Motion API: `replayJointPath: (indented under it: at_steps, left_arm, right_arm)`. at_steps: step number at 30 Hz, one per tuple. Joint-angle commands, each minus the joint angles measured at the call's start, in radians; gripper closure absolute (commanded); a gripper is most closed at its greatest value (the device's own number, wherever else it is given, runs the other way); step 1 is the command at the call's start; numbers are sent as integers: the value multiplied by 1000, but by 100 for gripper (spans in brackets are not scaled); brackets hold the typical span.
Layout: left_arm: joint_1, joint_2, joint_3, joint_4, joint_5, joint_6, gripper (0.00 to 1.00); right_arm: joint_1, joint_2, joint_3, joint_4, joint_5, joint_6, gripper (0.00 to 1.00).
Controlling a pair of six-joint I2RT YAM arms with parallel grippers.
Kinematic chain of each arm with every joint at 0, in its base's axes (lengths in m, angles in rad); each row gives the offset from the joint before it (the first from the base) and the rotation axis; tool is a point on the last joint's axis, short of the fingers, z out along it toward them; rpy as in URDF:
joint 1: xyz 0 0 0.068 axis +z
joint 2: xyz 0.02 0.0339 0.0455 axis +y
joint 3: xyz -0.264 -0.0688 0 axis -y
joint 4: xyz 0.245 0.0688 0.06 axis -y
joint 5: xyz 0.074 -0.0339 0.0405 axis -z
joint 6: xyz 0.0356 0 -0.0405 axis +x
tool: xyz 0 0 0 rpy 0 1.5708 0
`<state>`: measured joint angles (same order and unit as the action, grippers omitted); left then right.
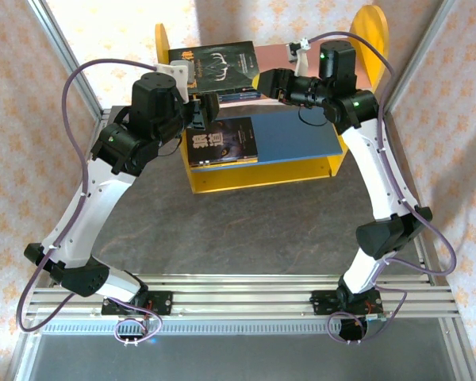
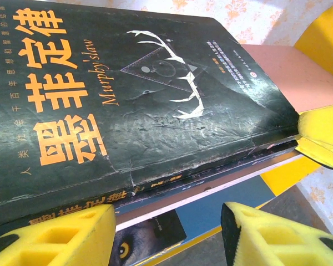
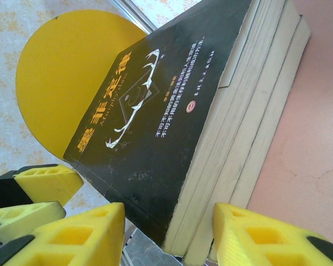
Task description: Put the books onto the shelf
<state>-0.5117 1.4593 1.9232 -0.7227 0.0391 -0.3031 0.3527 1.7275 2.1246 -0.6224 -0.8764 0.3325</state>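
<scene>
The shelf (image 1: pixel 262 173) stands at the back of the table, with yellow sides, a pink upper board (image 1: pixel 274 59) and a blue lower board (image 1: pixel 293 135). A stack of books (image 1: pixel 218 67) lies flat on the pink board; its top cover (image 2: pixel 127 94) is dark with white antlers and orange characters. One more book (image 1: pixel 222 143) with a wolf face lies on the blue board. My left gripper (image 1: pixel 205 111) is open at the stack's spine side, its fingers (image 2: pixel 55 238) just below the edge. My right gripper (image 3: pixel 167 221) is open, straddling the corner of the stack's page edges (image 3: pixel 238 127).
The shelf's round yellow side panel (image 3: pixel 61 72) rises behind the stack. Grey tabletop (image 1: pixel 246 230) lies in front of the shelf. Aluminium rails (image 1: pixel 246 298) run along the near edge, frame posts (image 1: pixel 59 48) stand at the back corners, and purple cables (image 1: pixel 75 87) loop off both arms.
</scene>
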Motion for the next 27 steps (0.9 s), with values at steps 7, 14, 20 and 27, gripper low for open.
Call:
replayJointPath:
  at_steps: [7, 14, 20, 27]
  left_arm:
    - [-6, -6, 27, -21, -31, 30, 45]
    - [-6, -6, 28, -24, -33, 31, 45]
    - [-7, -7, 27, -23, -33, 32, 45]
    - [-6, -8, 26, -24, -33, 32, 45]
  right_arm:
    - [7, 22, 47, 40, -44, 27, 56]
    - [7, 35, 58, 40, -48, 33, 56]
    - [7, 40, 60, 38, -47, 31, 55]
    - [7, 47, 68, 20, -35, 19, 55]
